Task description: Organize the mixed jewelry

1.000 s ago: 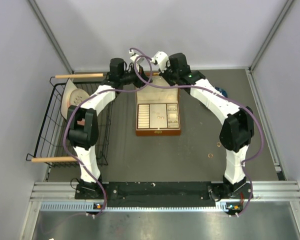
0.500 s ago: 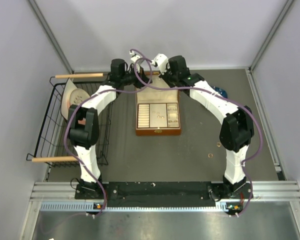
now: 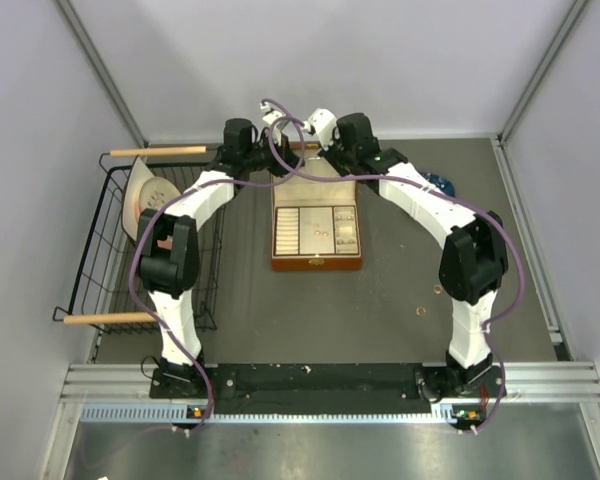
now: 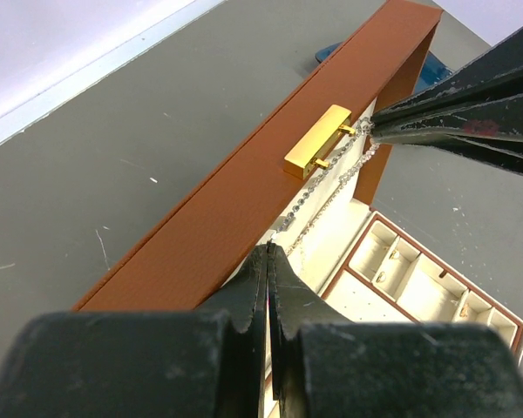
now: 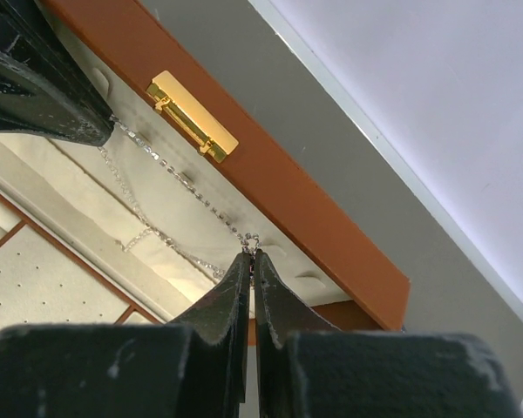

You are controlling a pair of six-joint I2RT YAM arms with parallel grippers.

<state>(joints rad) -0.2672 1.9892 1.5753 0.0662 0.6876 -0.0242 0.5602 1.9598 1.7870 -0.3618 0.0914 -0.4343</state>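
A thin silvery chain necklace [image 4: 328, 185] hangs stretched across the cream inside of the upright lid of the brown box [image 3: 317, 262]. My left gripper [image 4: 268, 247] is shut on one end of the chain. My right gripper [image 5: 251, 252] is shut on the other end, where small loops stick out past its tips, and its fingers [image 4: 453, 117] show in the left wrist view. The chain [image 5: 161, 158] droops in two strands under the gold clasp [image 5: 192, 116]. Tiny gold pieces [image 4: 392, 255] sit in the box compartments. Two small rings [image 3: 437, 290] lie on the table to the right of the box.
A black wire basket [image 3: 100, 240] with wooden handles stands at the left and holds a pale round item. A blue object [image 3: 438, 182] lies behind the right arm. The back wall runs close behind the lid.
Both wrists have moved slightly down. Each gripper keeps its hold on the chain.
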